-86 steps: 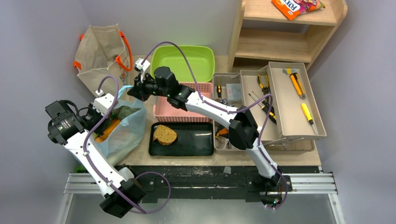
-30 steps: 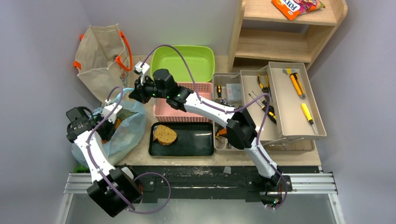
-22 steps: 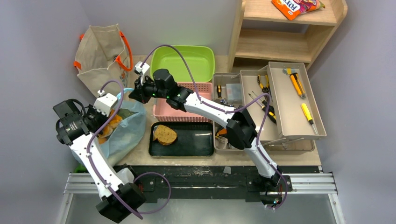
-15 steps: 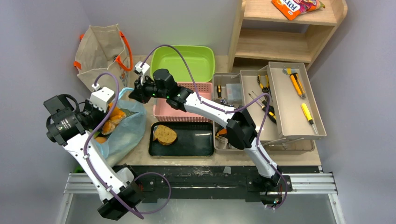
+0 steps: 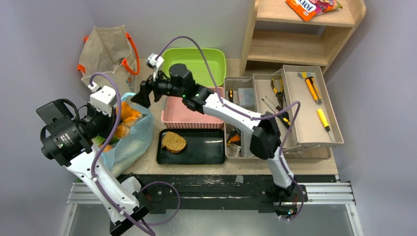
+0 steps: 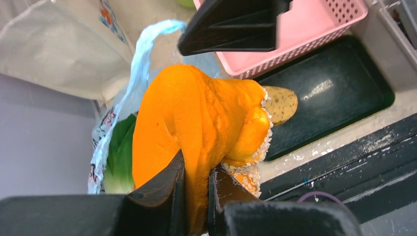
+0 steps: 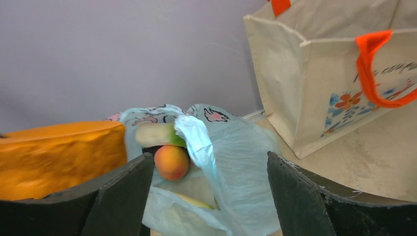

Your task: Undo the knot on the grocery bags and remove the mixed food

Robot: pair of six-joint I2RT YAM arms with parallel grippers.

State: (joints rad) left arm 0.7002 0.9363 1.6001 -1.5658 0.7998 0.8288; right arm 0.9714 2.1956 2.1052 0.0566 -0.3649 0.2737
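At the left side of the top view, the left gripper (image 5: 117,122) pinches the orange-topped pastry (image 5: 127,114) over the mouth of the light-blue bag (image 5: 137,140). The right gripper (image 5: 139,94) is near the bag's upper rim.

From the left wrist, both fingers press into the pastry's lower edge.

From the right wrist, the fingers stand wide apart, and a peach (image 7: 171,162) lies inside the bag at centre.

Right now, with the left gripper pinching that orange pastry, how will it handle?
Likely soft: the orange pastry dents in the left gripper. Its grainy white underside may shed crumbs. Probably light: a narrow pinch carries it.
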